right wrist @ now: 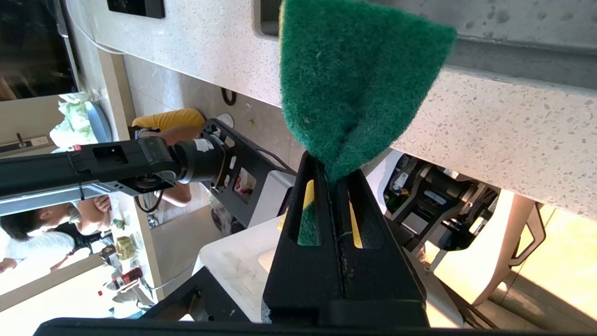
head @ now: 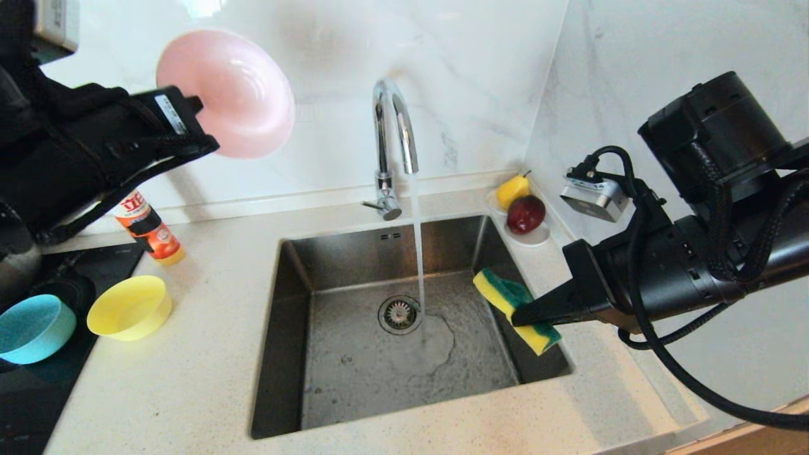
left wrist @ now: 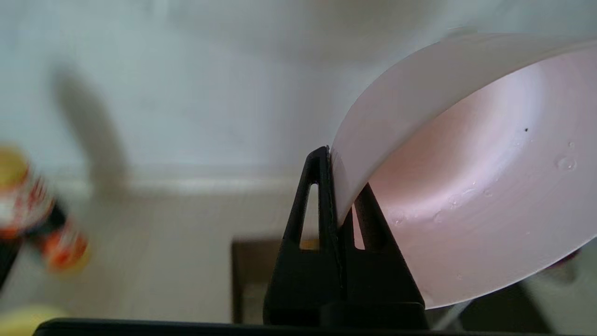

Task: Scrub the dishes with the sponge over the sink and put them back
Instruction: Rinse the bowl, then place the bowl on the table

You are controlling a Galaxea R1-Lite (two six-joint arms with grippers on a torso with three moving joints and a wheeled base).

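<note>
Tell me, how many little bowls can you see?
3. The pink bowl is held up in the left gripper, left of the faucet. The yellow bowl and blue bowl sit left of the sink. More could be out of view.

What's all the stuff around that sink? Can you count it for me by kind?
Bowls: 3 – pink bowl, yellow bowl, teal bowl
Sponges: 1 – sponge
Fruit: 2 – yellow fruit, red fruit
Bottles: 1 – orange bottle
Total: 7
</note>
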